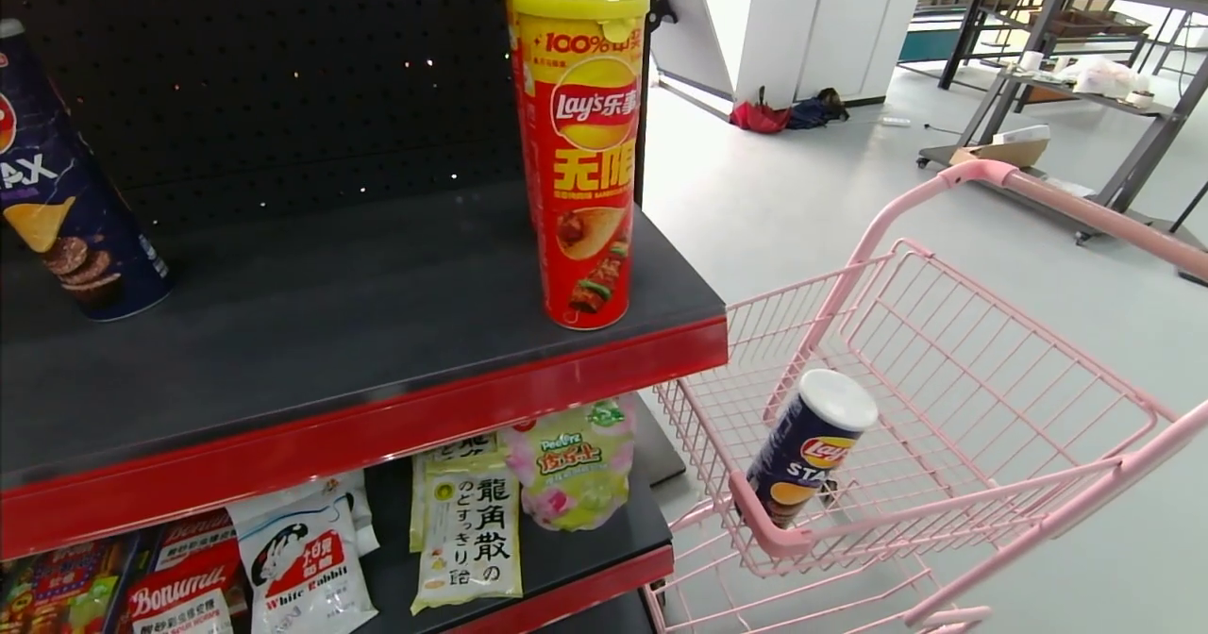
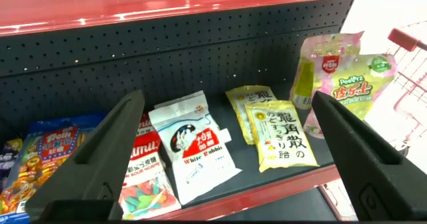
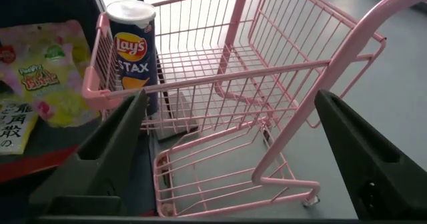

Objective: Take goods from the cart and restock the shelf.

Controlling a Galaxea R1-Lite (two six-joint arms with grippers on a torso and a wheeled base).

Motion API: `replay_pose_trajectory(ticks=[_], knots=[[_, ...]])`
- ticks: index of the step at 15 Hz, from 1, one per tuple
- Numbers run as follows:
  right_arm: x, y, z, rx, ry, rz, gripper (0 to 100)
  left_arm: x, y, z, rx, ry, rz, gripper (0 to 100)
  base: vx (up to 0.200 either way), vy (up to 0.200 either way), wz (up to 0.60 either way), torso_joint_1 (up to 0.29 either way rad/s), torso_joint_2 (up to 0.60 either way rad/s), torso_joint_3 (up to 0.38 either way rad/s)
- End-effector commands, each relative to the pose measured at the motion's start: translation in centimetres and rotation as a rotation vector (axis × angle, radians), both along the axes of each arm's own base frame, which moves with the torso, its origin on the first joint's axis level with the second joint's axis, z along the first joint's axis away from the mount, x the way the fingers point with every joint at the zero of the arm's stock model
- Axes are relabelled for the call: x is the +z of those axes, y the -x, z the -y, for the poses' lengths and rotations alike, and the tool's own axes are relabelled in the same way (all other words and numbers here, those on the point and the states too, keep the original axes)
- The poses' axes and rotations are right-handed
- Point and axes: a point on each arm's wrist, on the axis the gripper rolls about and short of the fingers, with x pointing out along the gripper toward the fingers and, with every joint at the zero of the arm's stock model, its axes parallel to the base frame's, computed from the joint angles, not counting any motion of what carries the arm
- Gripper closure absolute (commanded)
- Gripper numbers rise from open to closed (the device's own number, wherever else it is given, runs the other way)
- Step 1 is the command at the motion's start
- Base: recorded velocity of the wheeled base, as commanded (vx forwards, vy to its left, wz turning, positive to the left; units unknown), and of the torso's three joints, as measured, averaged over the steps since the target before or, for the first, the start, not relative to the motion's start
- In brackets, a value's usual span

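Observation:
A pink wire cart (image 1: 1000,398) stands to the right of the shelf. Inside it a dark blue chip can with a white lid (image 1: 810,445) leans against the corner nearest the shelf; the right wrist view shows the same can (image 3: 133,54) upright in the cart (image 3: 267,71). On the upper shelf (image 1: 359,332) two red-and-yellow chip cans (image 1: 583,158) stand one behind the other near the right end, and a dark blue can (image 1: 66,200) stands at the far left. My left gripper (image 2: 227,154) is open before the lower shelf. My right gripper (image 3: 227,157) is open, in front of the cart's near side.
The lower shelf (image 1: 566,549) holds snack bags: a white one (image 2: 193,144), yellow ones (image 2: 277,127) and pale green-pink pouches (image 2: 347,84). Open grey floor (image 1: 774,200) lies beyond the cart, with metal tables (image 1: 1066,77) farther back.

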Motion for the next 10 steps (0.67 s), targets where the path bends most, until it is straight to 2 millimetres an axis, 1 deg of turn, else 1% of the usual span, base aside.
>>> replay_pose_trajectory(ticks=[1, 2, 3, 4, 5, 6, 7, 8, 9, 10], knots=[[0.0, -0.1, 0.0, -0.010, 0.001, -0.011, 0, 0.0, 0.0, 0.0, 0.001, 0.000, 0.000, 0, 0.000, 0.000, 0.00, 0.000, 0.00, 0.000], [0.2, -0.1, 0.0, -0.014, 0.021, -0.007, 0, 0.0, 0.0, 0.0, 0.001, 0.000, 0.000, 0, 0.000, 0.000, 0.00, 0.000, 0.00, 0.000], [1.6, 0.1, 0.0, 0.001, 0.026, 0.019, 0, 0.0, 0.0, 0.0, 0.001, 0.000, 0.000, 0, 0.000, 0.000, 0.00, 0.000, 0.00, 0.000], [9.5, -2.0, 0.0, 0.011, -0.046, -0.016, 0, 0.0, 0.0, 0.0, 0.001, 0.000, 0.000, 0, 0.000, 0.000, 0.00, 0.000, 0.00, 0.000], [14.6, -4.8, -0.1, 0.038, -0.163, -0.033, 0, 0.0, 0.0, 0.0, 0.001, 0.000, 0.000, 0, 0.000, 0.000, 0.00, 0.000, 0.00, 0.000], [15.5, -7.1, -0.5, 0.161, -0.144, -0.111, 0, 0.0, 0.0, 0.0, 0.001, 0.000, 0.000, 0, 0.000, 0.000, 0.00, 0.000, 0.00, 0.000], [14.1, -8.9, -1.1, 0.269, -0.098, -0.202, 0, 0.0, 0.0, 0.0, 0.001, 0.000, 0.000, 0, 0.000, 0.000, 0.00, 0.000, 0.00, 0.000], [14.1, -8.9, -1.1, 0.269, -0.098, -0.202, 0, 0.0, 0.0, 0.0, 0.001, 0.000, 0.000, 0, 0.000, 0.000, 0.00, 0.000, 0.00, 0.000], [11.0, -13.2, -1.8, 0.288, -0.120, -0.343, 0, 0.0, 0.0, 0.0, 0.001, 0.000, 0.000, 0, 0.000, 0.000, 0.00, 0.000, 0.00, 0.000], [9.1, -15.2, -2.4, 0.323, -0.125, -0.369, 0, 0.0, 0.0, 0.0, 0.001, 0.000, 0.000, 0, 0.000, 0.000, 0.00, 0.000, 0.00, 0.000]])
